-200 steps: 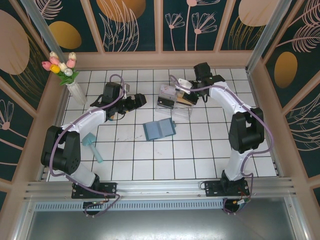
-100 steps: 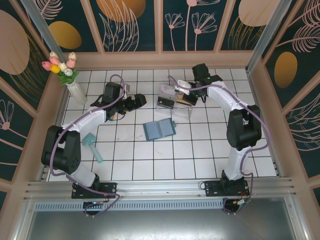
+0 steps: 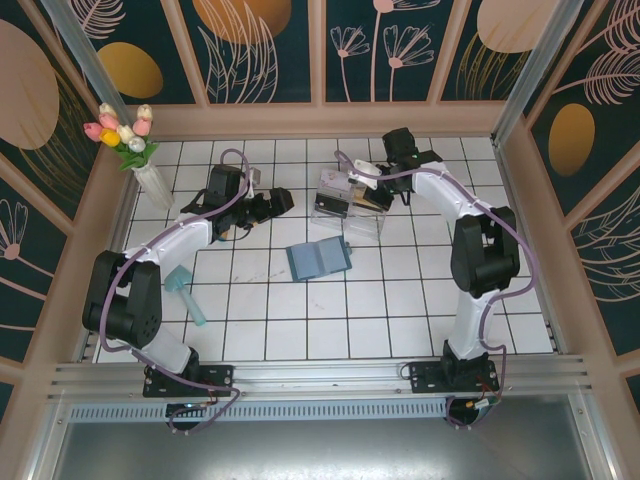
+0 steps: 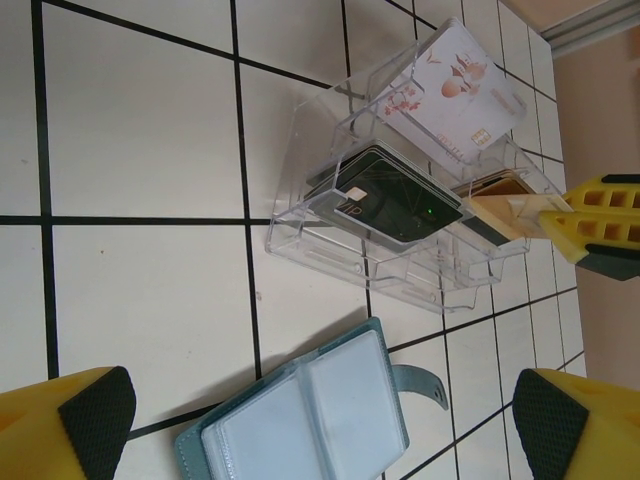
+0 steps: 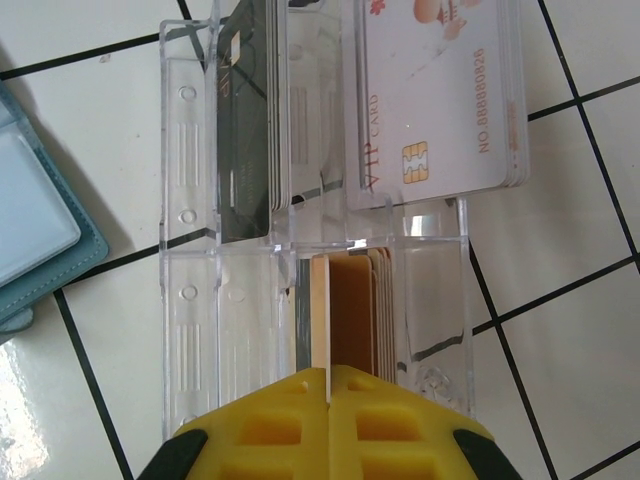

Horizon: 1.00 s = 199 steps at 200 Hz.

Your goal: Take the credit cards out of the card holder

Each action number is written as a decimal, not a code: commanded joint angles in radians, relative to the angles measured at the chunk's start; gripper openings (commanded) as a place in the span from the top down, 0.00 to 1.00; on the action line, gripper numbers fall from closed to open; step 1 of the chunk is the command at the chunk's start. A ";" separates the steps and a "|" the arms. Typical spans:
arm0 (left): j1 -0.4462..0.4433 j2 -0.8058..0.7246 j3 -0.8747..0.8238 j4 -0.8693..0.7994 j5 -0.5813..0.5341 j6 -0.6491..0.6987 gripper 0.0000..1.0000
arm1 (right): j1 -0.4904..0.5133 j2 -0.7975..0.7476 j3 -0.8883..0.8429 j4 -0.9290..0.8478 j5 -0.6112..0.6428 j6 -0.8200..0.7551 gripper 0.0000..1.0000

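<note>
White square tiles (image 3: 285, 300) with dark grout are covering the floor, lying evenly lit and gleaming a little — dark-teal wall panels (image 3: 420, 40) painted with pale leaves, flowers and gold ovals are rising around it, wooden battens (image 3: 318, 50) are framing them, and an aluminium rail (image 3: 320, 378) is running along the near edge.

Overhead; wrists close over clear box (image 5: 190, 150)
</note>
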State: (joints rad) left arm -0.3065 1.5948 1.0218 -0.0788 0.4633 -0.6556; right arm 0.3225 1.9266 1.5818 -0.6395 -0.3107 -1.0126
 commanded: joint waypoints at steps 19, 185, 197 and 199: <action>0.004 0.009 -0.011 0.020 0.025 0.001 0.01 | 0.008 0.016 0.045 0.004 0.002 0.023 0.85; 0.004 -0.059 -0.072 -0.001 -0.046 -0.007 0.02 | 0.137 -0.369 -0.348 0.542 -0.014 0.948 0.80; 0.004 -0.071 -0.093 0.007 -0.046 -0.018 0.02 | 0.158 -0.406 -0.428 0.604 -0.018 1.073 0.80; 0.004 -0.073 -0.096 0.009 -0.045 -0.020 0.02 | 0.161 -0.410 -0.439 0.614 -0.018 1.096 0.79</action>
State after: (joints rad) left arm -0.3065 1.5665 0.9737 -0.0704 0.4320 -0.6582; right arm 0.4496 1.5749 1.2758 -0.2253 -0.3412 -0.2749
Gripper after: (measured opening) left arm 0.985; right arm 0.199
